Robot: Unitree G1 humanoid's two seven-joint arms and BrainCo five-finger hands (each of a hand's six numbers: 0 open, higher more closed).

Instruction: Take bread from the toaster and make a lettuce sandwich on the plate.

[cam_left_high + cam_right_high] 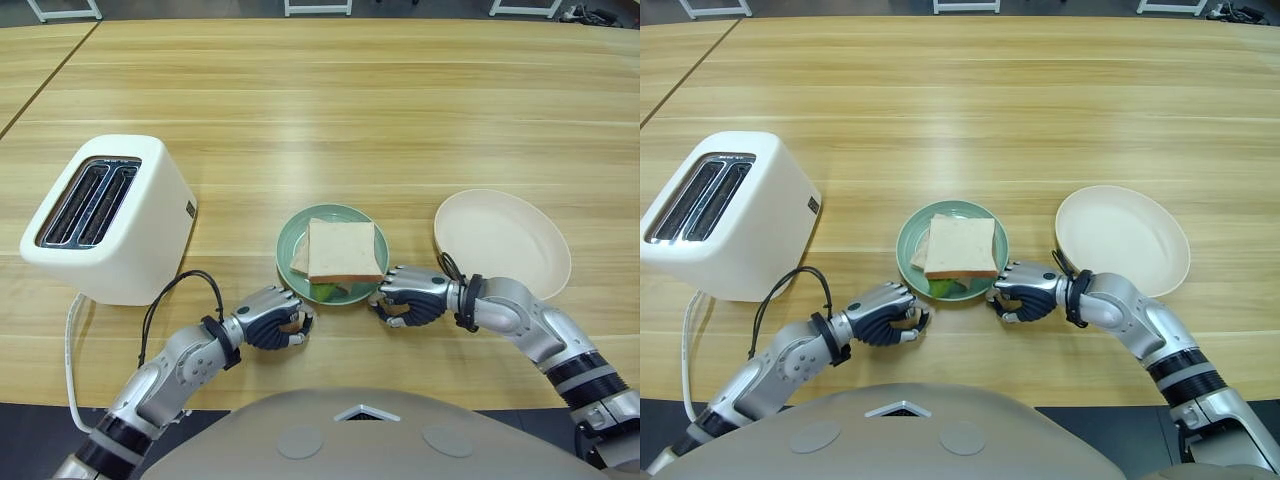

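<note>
A green plate point(292, 238) sits at the table's near middle. On it lies a sandwich: a top bread slice point(343, 250), green lettuce point(328, 291) peeking out at the front, and another slice point(299, 261) showing at the left underneath. The white toaster point(110, 220) stands at the left, both slots empty. My left hand point(271, 318) rests on the table just left of the plate's front edge, fingers curled, holding nothing. At the plate's front right rim sits my right hand point(411, 296), fingers curled, also empty.
A cream bowl point(500, 243), empty, stands right of the plate, beside my right forearm. The toaster's white cable runs along the table near my left forearm. Bare wooden table stretches far behind the plate.
</note>
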